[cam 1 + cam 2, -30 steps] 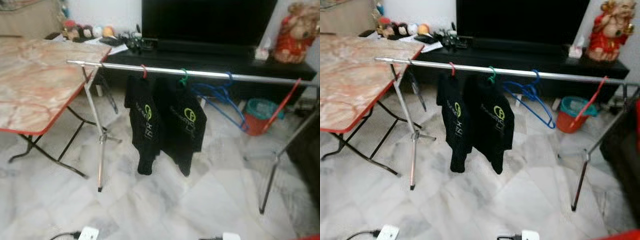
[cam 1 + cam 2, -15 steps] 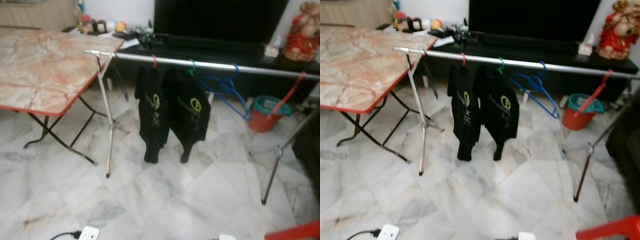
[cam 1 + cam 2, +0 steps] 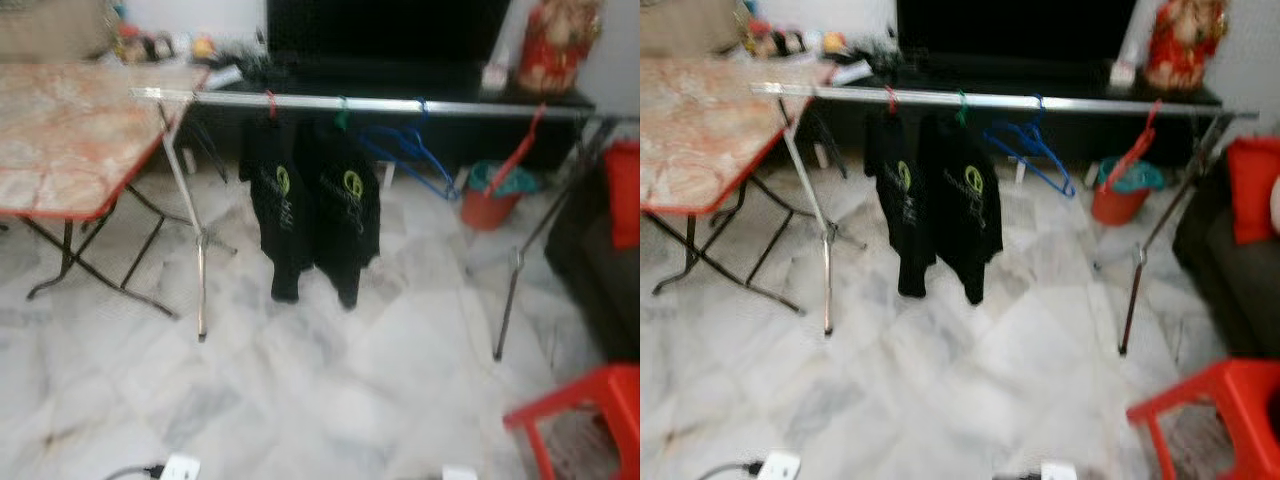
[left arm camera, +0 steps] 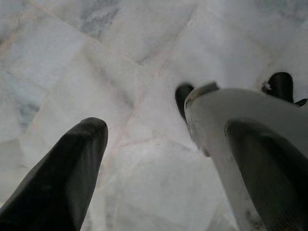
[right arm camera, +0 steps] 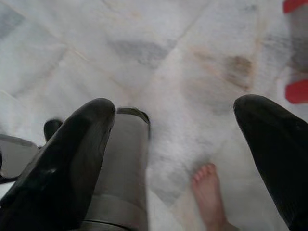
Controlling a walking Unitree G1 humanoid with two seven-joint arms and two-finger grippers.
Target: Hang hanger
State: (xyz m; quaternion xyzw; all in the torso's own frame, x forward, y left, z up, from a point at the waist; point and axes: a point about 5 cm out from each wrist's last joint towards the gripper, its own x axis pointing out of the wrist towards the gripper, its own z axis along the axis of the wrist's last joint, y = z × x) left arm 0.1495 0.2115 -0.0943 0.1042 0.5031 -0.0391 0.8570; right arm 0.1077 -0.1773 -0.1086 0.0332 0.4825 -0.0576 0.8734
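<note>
Blue hanger (image 3: 415, 160): empty, hooked over the rail (image 3: 480, 108) of the drying rack, a little toward the rail's right half, its triangular body slanting down toward the red bucket (image 3: 487, 195) on the floor behind. The blur leaves it unclear whether one blue hanger or two hang there. Along the same rail toward its left end hang two black shirts (image 3: 312, 205), one on a green hook (image 3: 342, 113), one on a red hook (image 3: 270, 103). A red rod-like item (image 3: 520, 150), possibly another hanger, leans from the rail near its right end down to the bucket.

Rail: long axis level and crosswise to the robot's line of sight, carried on splayed metal legs (image 3: 200, 260); a marble-topped folding table (image 3: 70, 135) stands at its left end, a red stool (image 3: 590, 410) on the floor near the robot's right.

Left gripper (image 4: 163, 159) and right gripper (image 5: 175, 149): both hang low, pointing at the marble floor (image 3: 330, 400), fingers spread wide with nothing between them. A person's bare foot (image 5: 209, 192) rests on the floor beneath the right gripper.

Governing relation: the hangers lie ahead of and above both grippers, well apart across open floor. Judged from the layout, the blue hanger sits slightly right of centre, so the right arm is probably the nearer one. No hanger is in hand, so the task appears to be at its approach stage.
</note>
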